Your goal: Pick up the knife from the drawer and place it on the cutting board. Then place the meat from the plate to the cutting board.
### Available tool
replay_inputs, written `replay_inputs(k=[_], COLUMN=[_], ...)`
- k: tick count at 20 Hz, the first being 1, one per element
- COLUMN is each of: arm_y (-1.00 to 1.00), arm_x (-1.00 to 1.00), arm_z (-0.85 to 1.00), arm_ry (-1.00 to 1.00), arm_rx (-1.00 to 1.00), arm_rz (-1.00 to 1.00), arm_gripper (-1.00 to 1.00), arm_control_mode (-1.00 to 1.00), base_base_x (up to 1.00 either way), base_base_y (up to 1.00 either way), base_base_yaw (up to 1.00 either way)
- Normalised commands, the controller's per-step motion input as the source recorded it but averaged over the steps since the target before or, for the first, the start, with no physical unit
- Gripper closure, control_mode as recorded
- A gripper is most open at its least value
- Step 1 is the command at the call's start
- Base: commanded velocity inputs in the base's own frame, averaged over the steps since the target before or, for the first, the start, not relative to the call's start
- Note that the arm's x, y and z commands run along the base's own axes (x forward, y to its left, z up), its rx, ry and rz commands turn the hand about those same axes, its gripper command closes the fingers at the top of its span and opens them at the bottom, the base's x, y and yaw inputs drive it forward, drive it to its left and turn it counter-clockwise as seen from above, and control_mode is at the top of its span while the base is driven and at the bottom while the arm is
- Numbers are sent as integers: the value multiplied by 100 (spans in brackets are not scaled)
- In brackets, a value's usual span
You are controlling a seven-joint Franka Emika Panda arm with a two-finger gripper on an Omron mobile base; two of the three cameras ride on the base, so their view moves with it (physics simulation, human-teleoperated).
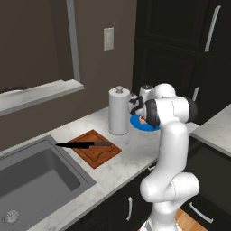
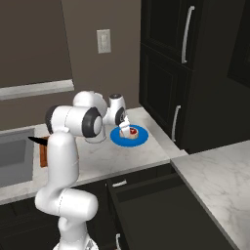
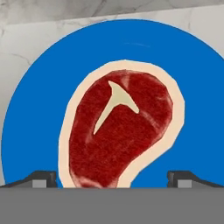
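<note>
The black knife (image 1: 83,145) lies across the reddish-brown cutting board (image 1: 95,151), its tip past the board's left edge toward the sink. The blue plate (image 2: 129,137) sits on the counter to the right, with the red, white-rimmed meat (image 3: 120,135) on it. My gripper (image 2: 126,127) hangs open just above the meat, pointing down. In the hand view the plate (image 3: 39,113) spreads around the steak, and the two fingertips (image 3: 41,178) stand wide on either side of it. The drawer (image 2: 161,195) stands pulled out below the counter, dark inside.
A white paper towel roll (image 1: 119,110) stands between board and plate. A steel sink (image 1: 36,180) lies left of the board. The counter's corner lies behind the plate. Tall black cabinets (image 2: 185,73) rise on the right.
</note>
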Motion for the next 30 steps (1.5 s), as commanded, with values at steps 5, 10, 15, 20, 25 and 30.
replay_inputs(k=[5, 10, 15, 20, 25, 30], arm_y=[0, 0, 0, -4, -2, 0], arm_x=[12, 4, 12, 22, 1, 0], arm_z=[-7, -14, -11, 0, -16, -32], arm_ry=[0, 0, 0, 0, 0, 0], arm_rx=[0, 0, 0, 0, 0, 0], arm_rz=[0, 0, 0, 0, 0, 0], arm_gripper=[-100, -100, -100, -100, -100, -100], arm_control_mode=[-100, -100, -100, -100, -100, -100], base_base_x=[0, 0, 0, 0, 0, 0], base_base_y=[0, 0, 0, 0, 0, 0], base_base_yaw=[0, 0, 0, 0, 0, 0])
